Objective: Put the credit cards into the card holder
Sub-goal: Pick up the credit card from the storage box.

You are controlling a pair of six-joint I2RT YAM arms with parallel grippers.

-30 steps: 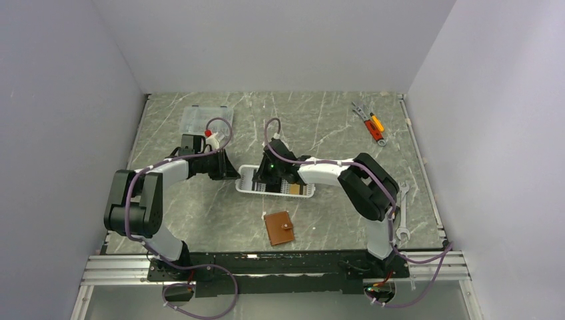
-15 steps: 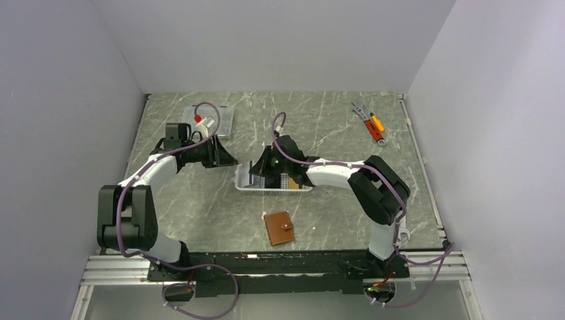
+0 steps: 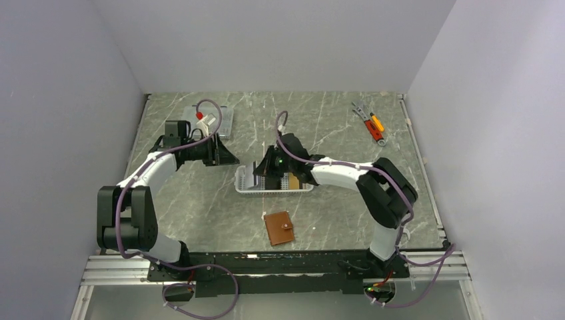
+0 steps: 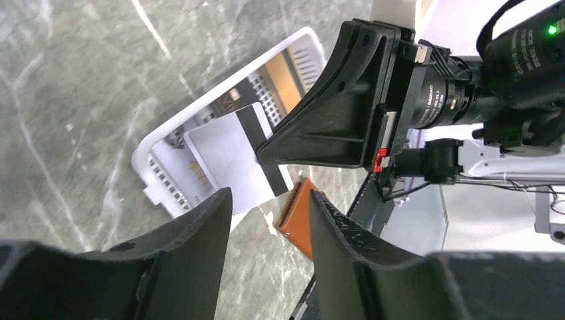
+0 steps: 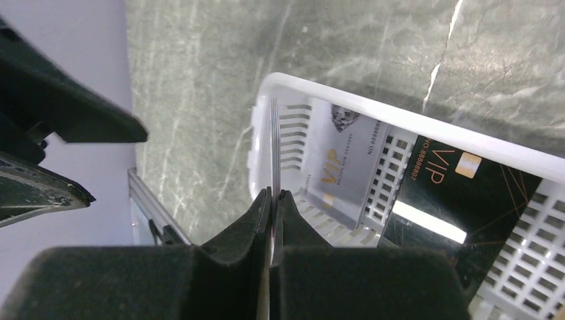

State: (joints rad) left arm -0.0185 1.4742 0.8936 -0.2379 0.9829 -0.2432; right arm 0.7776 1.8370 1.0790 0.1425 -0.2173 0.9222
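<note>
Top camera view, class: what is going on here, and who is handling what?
The right gripper is shut on one credit card, holding it on edge just above the white basket. In the basket lie other cards. The left gripper hangs open and empty beside the basket. The card holder lies closed on the table, nearer the arm bases, with neither gripper on it.

In the left wrist view, the left claw [image 4: 269,200] partly hides the card holder [image 4: 297,215].
</note>
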